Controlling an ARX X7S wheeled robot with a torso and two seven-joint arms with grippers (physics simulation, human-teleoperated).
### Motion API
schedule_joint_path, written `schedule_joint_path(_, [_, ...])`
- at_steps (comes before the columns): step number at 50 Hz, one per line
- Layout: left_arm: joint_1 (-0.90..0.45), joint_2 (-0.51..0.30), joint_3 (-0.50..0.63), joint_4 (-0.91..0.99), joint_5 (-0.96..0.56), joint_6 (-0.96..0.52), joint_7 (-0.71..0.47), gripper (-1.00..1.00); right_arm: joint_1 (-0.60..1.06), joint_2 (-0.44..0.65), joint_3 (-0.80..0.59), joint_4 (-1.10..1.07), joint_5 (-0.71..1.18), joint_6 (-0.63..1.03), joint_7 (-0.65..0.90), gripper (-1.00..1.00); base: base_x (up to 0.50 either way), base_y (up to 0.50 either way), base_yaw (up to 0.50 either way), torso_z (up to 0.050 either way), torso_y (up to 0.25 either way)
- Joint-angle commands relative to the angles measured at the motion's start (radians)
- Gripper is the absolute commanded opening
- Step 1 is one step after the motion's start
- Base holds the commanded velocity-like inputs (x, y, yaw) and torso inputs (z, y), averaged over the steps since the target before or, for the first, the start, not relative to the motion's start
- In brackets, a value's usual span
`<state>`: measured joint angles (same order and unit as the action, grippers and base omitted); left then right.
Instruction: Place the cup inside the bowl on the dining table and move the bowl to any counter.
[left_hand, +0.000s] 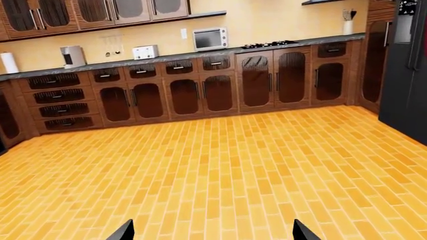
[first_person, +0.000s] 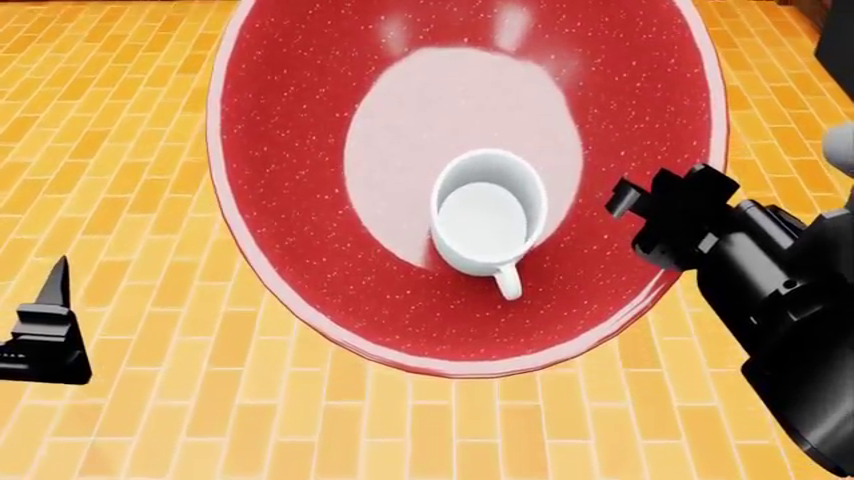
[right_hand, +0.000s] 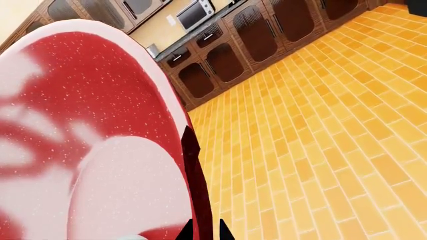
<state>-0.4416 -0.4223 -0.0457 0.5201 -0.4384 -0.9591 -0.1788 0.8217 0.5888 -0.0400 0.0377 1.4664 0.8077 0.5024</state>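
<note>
Above the orange brick floor (first_person: 134, 150), the right gripper (right_hand: 203, 231) clamps the bowl (first_person: 280, 150) by its rim. Inside sits the cup (first_person: 489, 225). Its partner, the left gripper (left_hand: 212, 231), gapes wide.

no readable text, labels, brands, numbers or signs on anything in view

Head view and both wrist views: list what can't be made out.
- Head view: far rim of the bowl is cut off by the top edge.
- Right wrist view: the bottom edge cuts off nearly all of the cup.
- Left wrist view: left gripper shows only two fingertips; items on the counter are small.
</note>
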Motion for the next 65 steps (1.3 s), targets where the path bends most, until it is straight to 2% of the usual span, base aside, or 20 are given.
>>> schedule_joint_path(1, [-0.006,0.007,0.006,-0.002,0.011,0.005,0.006,1.0,-0.003,-0.002,0.017,-0.009,-0.011,-0.009,-0.018,-1.0,0.5,-0.01,0.0,0.0,0.0])
schedule_joint_path(65, [0.013,0.006,0.011,-0.025,0.003,0.042,-0.006,1.0,-0.004,-0.003,0.003,-0.005,-0.011,-0.019,-0.016,-1.0,0.5,-0.01,0.0,0.0,0.002])
